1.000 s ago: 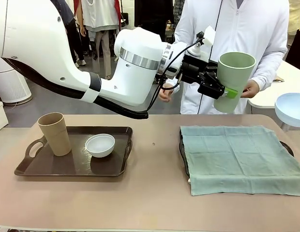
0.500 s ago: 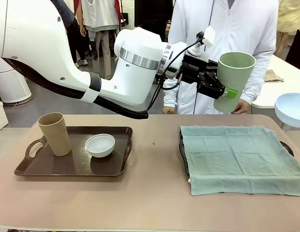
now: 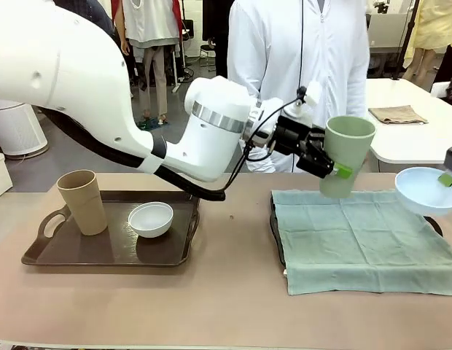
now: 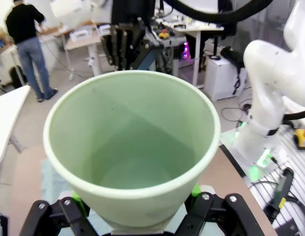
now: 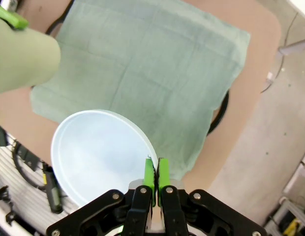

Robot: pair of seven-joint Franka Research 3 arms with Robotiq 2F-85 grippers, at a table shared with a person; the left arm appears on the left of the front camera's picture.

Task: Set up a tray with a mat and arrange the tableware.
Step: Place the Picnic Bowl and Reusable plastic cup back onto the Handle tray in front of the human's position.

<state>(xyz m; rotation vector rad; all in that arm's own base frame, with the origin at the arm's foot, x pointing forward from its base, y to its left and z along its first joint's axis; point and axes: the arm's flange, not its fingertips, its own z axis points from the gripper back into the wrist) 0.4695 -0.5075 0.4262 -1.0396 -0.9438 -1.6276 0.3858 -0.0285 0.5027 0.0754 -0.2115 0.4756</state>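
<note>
Beige table point(image 3: 233, 299); a person in a white coat point(image 3: 299, 65) stands at the far side. The right-hand dark tray point(image 3: 274, 230) is mostly hidden under a pale green cloth mat point(image 3: 364, 240) (only rim and handle peek out). The left gripper point(image 3: 337, 169) is clamped on the pale green handleless tumbler point(image 3: 346, 149), tilted above the mat's far edge. The right gripper point(image 3: 450, 175), cut off at the frame edge, pinches the rim of the light blue round bowl point(image 3: 424, 191) by the mat's far right corner. The dark brown tray point(image 3: 80, 257) on the left holds the tan tumbler point(image 3: 82, 202) and white bowl point(image 3: 151, 219), apart.

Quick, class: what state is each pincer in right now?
Left pincer: closed on the pale green tumbler.
Right pincer: shut on the rim of the light blue bowl.
</note>
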